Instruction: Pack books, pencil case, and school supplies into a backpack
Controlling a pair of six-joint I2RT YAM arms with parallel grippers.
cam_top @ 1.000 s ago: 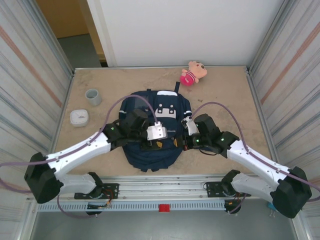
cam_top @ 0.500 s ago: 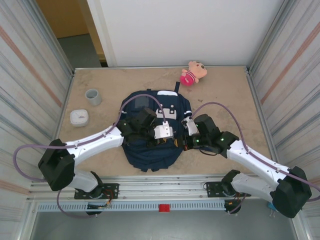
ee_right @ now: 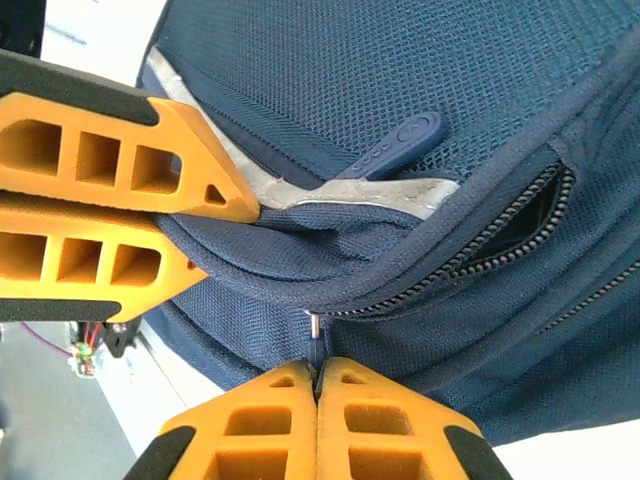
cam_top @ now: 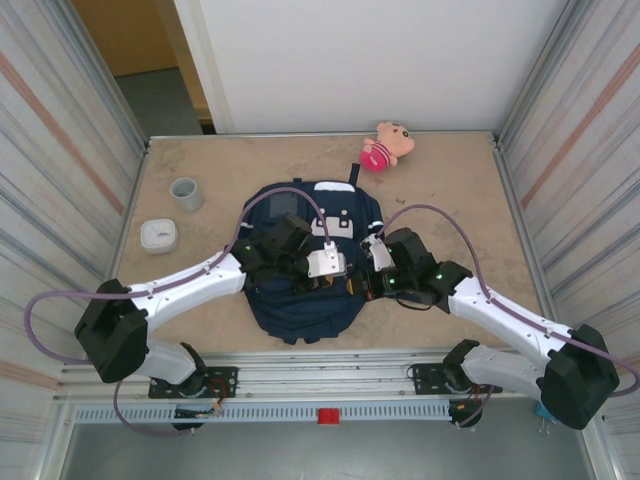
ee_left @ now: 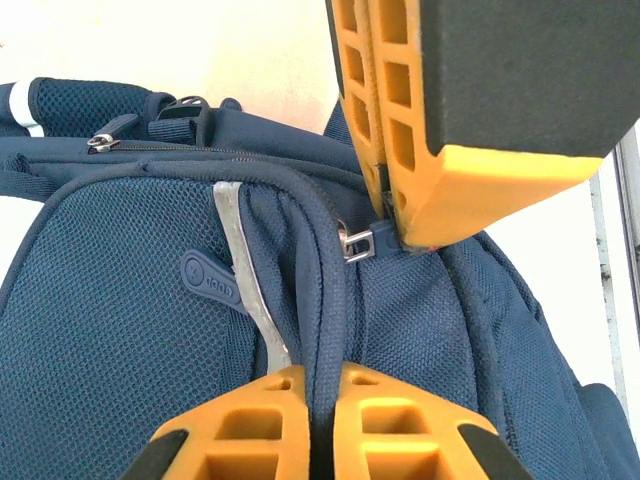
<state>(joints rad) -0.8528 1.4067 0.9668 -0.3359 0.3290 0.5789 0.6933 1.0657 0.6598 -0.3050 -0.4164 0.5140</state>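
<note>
The navy backpack point(cam_top: 300, 290) lies flat mid-table, with both grippers over its right side. In the left wrist view my left gripper point(ee_left: 322, 375) is shut on a piped seam point(ee_left: 328, 290) of the backpack beside the thin white trim point(ee_left: 240, 270). My right gripper point(ee_right: 317, 368) is shut on the small metal zipper pull point(ee_right: 314, 330). The zipper point(ee_right: 520, 215) gapes a little to its right. Each wrist view also has the other gripper: right gripper point(ee_left: 392, 228), left gripper point(ee_right: 215, 235). The books, pencil case and school supplies are out of view.
A pink-and-tan plush toy point(cam_top: 388, 146) lies at the back of the table. A grey cup point(cam_top: 186, 193) and a white rounded box point(cam_top: 158, 235) sit at the left. Ribbed metal walls point(cam_top: 70, 180) close in both sides.
My left arm slid right over the backpack and its gripper went from open to shut on the seam. The right arm has barely moved.
</note>
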